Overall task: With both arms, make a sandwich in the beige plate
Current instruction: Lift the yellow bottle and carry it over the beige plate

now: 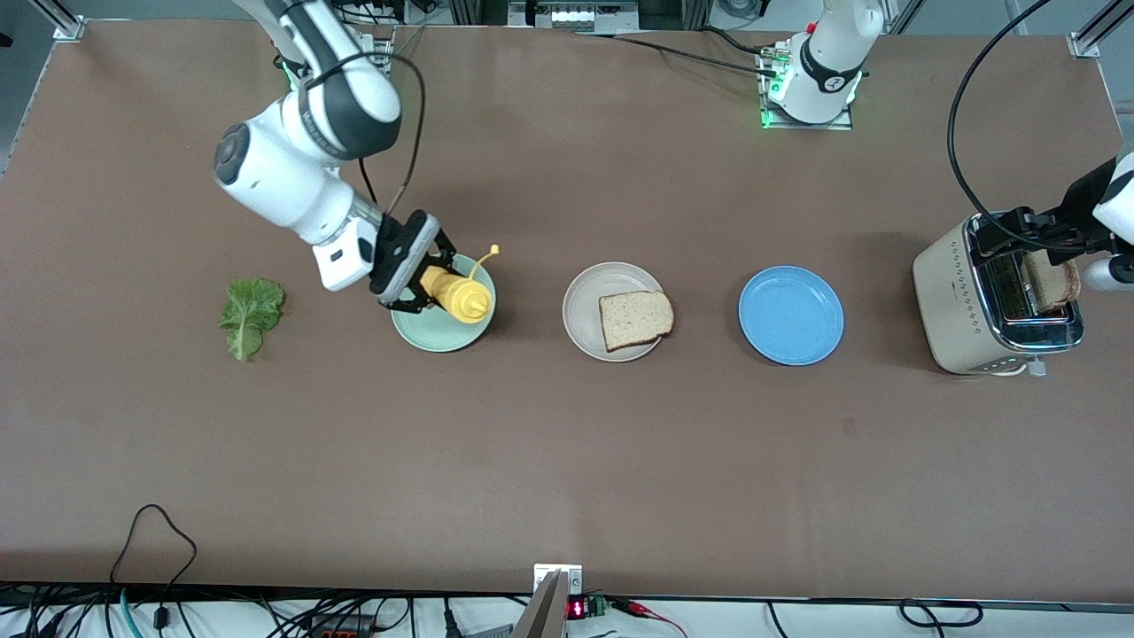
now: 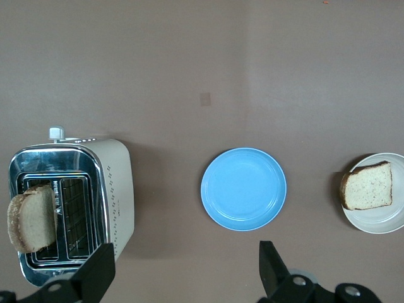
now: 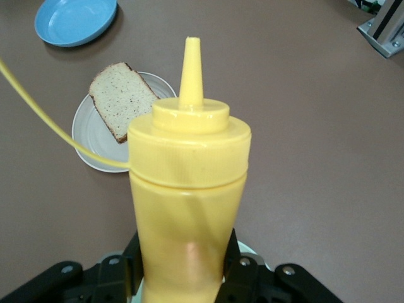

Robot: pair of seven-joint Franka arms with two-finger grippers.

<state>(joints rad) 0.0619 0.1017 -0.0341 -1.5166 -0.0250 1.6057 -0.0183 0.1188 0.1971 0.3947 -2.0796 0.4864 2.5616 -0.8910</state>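
From the front view you see the right gripper [image 1: 423, 283] clamped on a yellow mustard bottle [image 1: 458, 297] over the mint-green plate [image 1: 443, 335]. The beige plate [image 1: 586, 312] at mid-table holds one bread slice [image 1: 635, 319]; a lettuce leaf [image 1: 250, 315] lies toward the right arm's end. The left gripper [image 1: 1050, 244] hangs over the toaster [image 1: 957, 301].

Your left wrist view shows its fingers [image 2: 96, 274] spread wide, holding nothing, above the toaster's second slice [image 2: 31, 216] and near the blue plate [image 2: 243, 189].

Your right wrist view shows the bottle pinched between the jaws.
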